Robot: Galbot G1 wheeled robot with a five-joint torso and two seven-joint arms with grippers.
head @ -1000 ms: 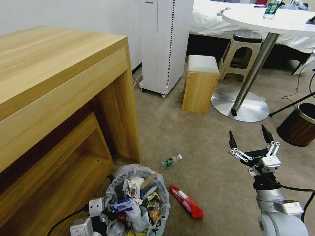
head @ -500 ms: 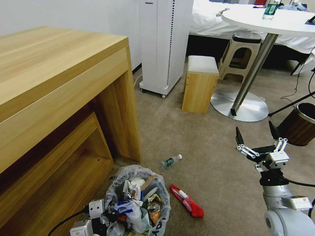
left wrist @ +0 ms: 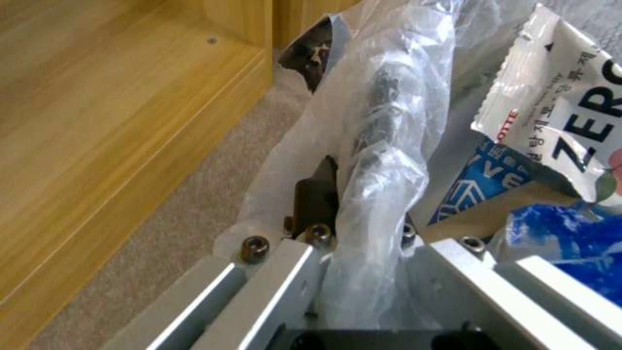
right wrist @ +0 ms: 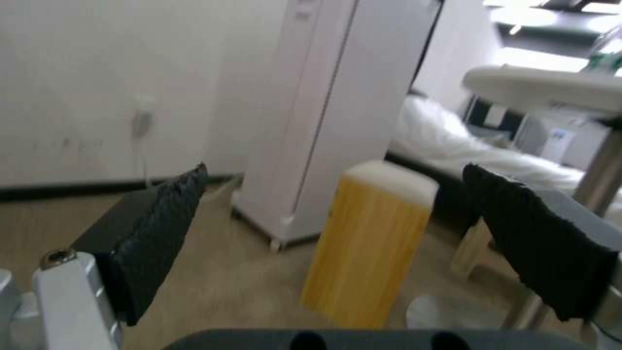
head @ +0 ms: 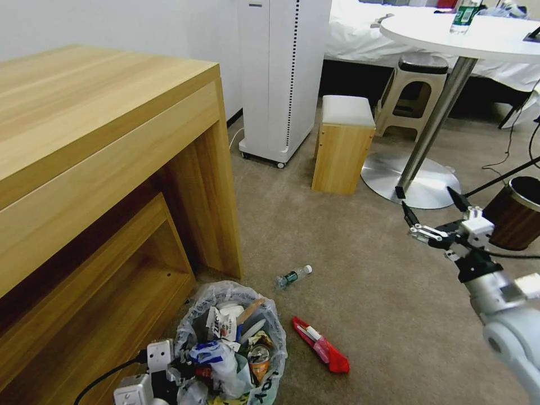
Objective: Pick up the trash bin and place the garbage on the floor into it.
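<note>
"ZER" in black letters on a white wrapper (left wrist: 557, 112) in the trash bin (left wrist: 382, 126); partial "VE" on blue packaging (left wrist: 483, 182).

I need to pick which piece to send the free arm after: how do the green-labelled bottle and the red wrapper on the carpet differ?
The green-labelled bottle is clear with a white cap; the red wrapper is opaque red with a white streak. The bottle is a rounded body on its side; the wrapper lies flat and crumpled. The bottle is farther from the trash bin, toward the desk leg; the wrapper lies just beside the bin. Both rest on the floor, untouched.
</note>
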